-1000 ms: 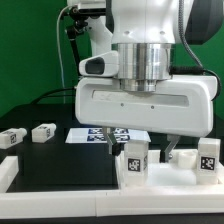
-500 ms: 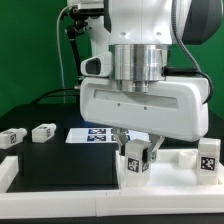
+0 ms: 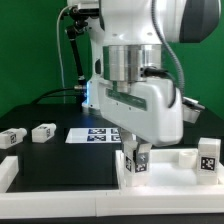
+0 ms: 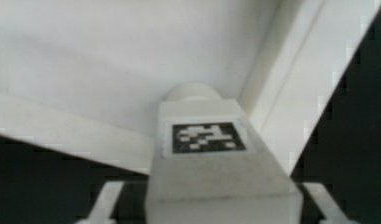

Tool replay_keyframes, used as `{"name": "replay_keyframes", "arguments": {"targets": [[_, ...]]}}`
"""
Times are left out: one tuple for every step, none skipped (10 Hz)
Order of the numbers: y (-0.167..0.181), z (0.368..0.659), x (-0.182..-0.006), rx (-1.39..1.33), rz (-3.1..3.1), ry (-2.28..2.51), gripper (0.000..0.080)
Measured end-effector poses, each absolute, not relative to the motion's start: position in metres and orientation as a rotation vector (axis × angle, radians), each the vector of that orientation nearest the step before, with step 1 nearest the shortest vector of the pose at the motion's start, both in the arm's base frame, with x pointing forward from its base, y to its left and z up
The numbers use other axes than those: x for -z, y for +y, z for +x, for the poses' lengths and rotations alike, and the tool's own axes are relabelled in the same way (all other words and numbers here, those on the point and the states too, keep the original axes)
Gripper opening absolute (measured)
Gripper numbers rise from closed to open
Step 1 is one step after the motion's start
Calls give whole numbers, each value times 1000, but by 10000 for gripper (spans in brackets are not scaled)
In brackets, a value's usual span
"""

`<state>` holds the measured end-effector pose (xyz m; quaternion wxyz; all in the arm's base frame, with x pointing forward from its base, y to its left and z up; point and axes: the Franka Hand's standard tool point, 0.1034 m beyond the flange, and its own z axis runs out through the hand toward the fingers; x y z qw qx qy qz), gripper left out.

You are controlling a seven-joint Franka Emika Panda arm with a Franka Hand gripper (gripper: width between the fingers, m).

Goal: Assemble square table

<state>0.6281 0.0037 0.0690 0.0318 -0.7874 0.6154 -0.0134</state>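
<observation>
My gripper [image 3: 137, 160] is shut on a short white leg block [image 3: 137, 157] with a black-and-white tag and holds it upright over the white square slab [image 3: 172, 172] at the front right. In the wrist view the leg [image 4: 208, 150] sits between both fingers [image 4: 112, 203], its far end close to the slab [image 4: 116, 60] just inside the raised rim [image 4: 285, 60]. I cannot tell whether it touches. Two more tagged leg blocks [image 3: 44, 131] [image 3: 10, 138] lie at the exterior view's left.
The marker board [image 3: 92, 135] lies behind the gripper on the black mat. A tagged white block [image 3: 209, 155] and a plain white one [image 3: 186, 156] stand at the right. White border bars run along the front [image 3: 60, 185] and the left [image 3: 8, 172].
The hand has turned about its vertical axis, from broadside to angled, with the leg block still in it. The leg stays at about the same spot over the slab.
</observation>
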Motion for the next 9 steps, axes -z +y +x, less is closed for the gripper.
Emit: {"name": "replay_keyframes", "arguments": {"targets": [[3, 627, -69, 13, -2271, 2039, 291], [5, 626, -68, -7, -2111, 2162, 291], [6, 625, -68, -18, -1941, 2284, 291], [5, 625, -68, -27, -1844, 2352, 291], [4, 625, -68, -31, -1763, 2416, 291], [4, 625, -68, -31, -1746, 2428, 291], [4, 625, -68, -31, -1743, 2431, 291], [4, 625, -68, -30, -1749, 2428, 291], [4, 624, -67, -32, -1751, 2428, 291]]}}
